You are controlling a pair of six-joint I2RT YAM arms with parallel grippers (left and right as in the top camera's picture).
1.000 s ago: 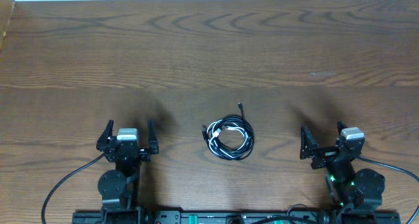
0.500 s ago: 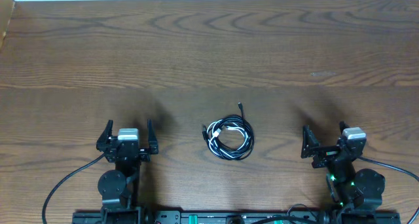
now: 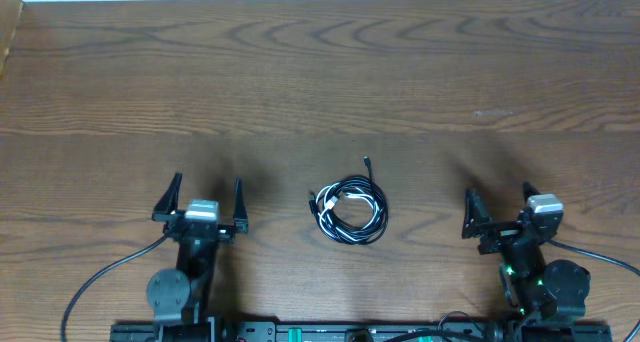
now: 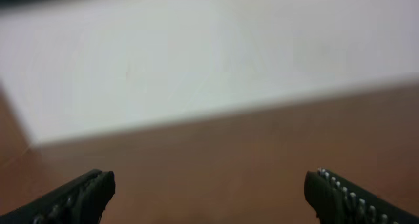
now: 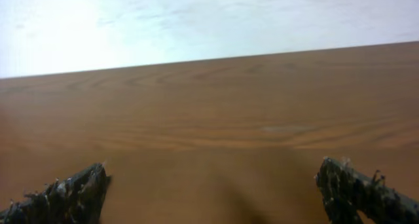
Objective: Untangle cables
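My left gripper [image 3: 207,185] and right gripper [image 3: 497,194] both stand wide open, touching nothing. The cables [image 3: 348,210] lie coiled on the table [image 3: 320,82] between them, well apart from each.

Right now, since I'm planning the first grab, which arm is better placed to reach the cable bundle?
Left, narrowly. Both grippers are open and empty, flanking the cables. The left gripper sits slightly closer, and the bundle's white section lies on its side. The right gripper is nearly as good.
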